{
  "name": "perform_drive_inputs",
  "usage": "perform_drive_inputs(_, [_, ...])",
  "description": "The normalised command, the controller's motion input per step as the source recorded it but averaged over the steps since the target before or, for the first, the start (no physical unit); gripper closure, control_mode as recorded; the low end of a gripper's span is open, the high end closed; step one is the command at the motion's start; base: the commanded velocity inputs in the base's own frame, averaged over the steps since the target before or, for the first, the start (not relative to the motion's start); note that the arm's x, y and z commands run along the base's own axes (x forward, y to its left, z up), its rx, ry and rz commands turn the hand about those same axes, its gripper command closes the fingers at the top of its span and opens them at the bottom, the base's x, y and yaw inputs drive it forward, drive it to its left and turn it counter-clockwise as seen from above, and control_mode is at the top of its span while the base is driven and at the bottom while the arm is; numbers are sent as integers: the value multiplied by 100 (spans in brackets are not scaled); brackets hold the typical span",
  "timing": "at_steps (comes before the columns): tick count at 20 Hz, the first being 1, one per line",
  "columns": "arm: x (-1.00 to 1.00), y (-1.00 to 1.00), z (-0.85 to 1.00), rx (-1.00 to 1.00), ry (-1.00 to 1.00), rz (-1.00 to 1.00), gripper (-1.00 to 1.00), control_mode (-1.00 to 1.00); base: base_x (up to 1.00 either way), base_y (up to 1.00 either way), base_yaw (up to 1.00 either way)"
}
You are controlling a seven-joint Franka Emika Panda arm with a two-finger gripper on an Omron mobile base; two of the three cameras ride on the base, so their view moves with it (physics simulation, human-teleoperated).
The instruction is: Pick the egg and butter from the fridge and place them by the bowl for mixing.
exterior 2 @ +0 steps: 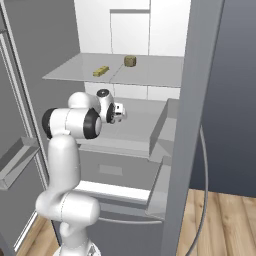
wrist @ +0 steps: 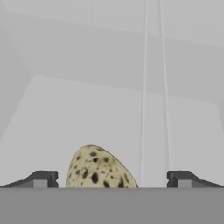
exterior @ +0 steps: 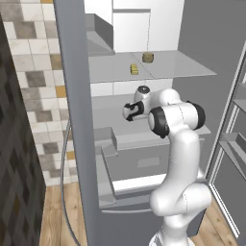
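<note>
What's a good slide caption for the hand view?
Open fingers straddle a speckled egg on the fridge shelf.

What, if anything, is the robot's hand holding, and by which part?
Nothing. The hand is open, its fingertips apart on either side of the egg, not touching it.

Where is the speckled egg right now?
In the hand view, the egg lies on a pale shelf inside the fridge, between the open gripper tips, nearer the left one.

Fridge shelf (exterior 2: 150, 75) carries butter (exterior 2: 101, 71) and brownish lump (exterior 2: 130, 61)
</note>
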Motion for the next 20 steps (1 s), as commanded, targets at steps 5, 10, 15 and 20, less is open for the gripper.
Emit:
perform_drive_inputs(5, [2, 3, -33, 0, 0, 1, 100, -100, 0, 0, 0])
perform_drive_inputs(10, [-1, 0, -39, 0, 0, 4, 100, -100, 0, 0, 0])
perform_drive_inputs(15, [-19, 0, -31, 0, 0, 8, 100, -100, 0, 0, 0])
perform_drive_inputs(20, [-83, -2, -14, 0, -4, 11, 100, -100, 0, 0, 0])
